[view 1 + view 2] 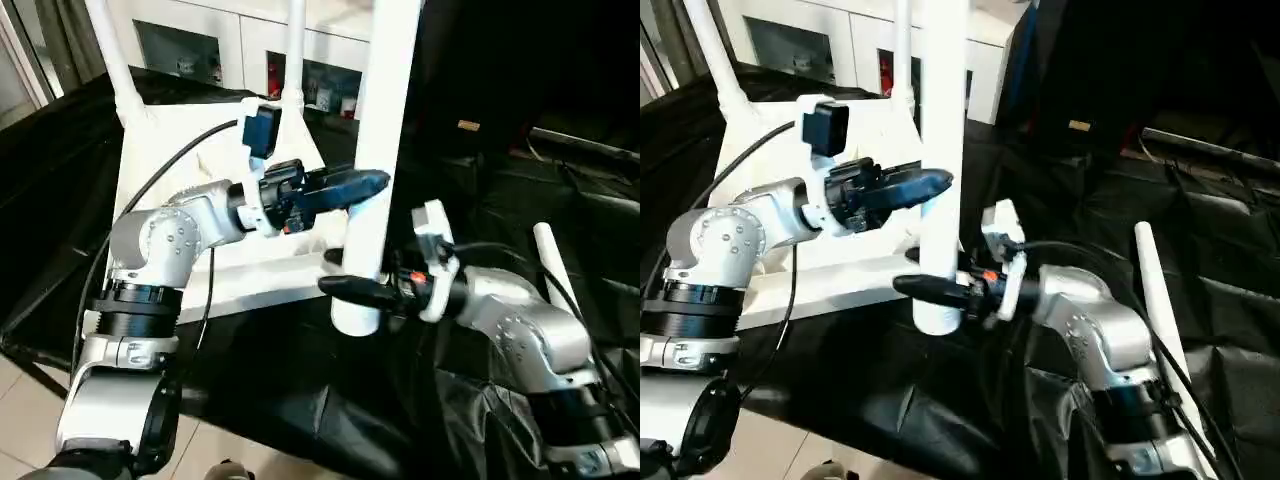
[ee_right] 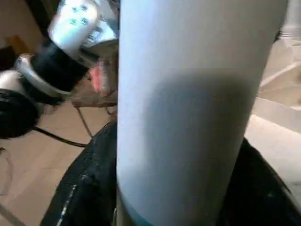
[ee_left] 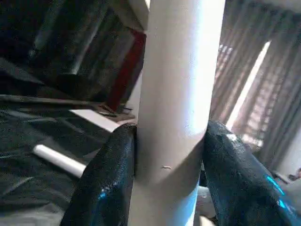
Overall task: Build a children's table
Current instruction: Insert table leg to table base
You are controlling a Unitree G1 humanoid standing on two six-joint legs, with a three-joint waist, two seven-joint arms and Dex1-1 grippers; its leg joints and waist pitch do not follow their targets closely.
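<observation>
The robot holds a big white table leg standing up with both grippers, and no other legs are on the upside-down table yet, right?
Not quite. Two legs already stand in the tabletop, as the left eye view shows. The left gripper and right gripper do hold the big upright leg.

A thick white table leg (image 2: 188, 108) stands upright straight in front of the camera, its lower part in shadow and a faint bluish rim at its bottom end. The right gripper (image 2: 174, 188) has one black finger (image 2: 84, 188) on each side of the leg, both lying close against its surface. Beyond the leg on one side is the left arm (image 2: 61, 61), silver with a black ring joint and a cable, over a light tiled floor (image 2: 33, 155); on the other side lies a flat white tabletop (image 2: 277, 127)
</observation>
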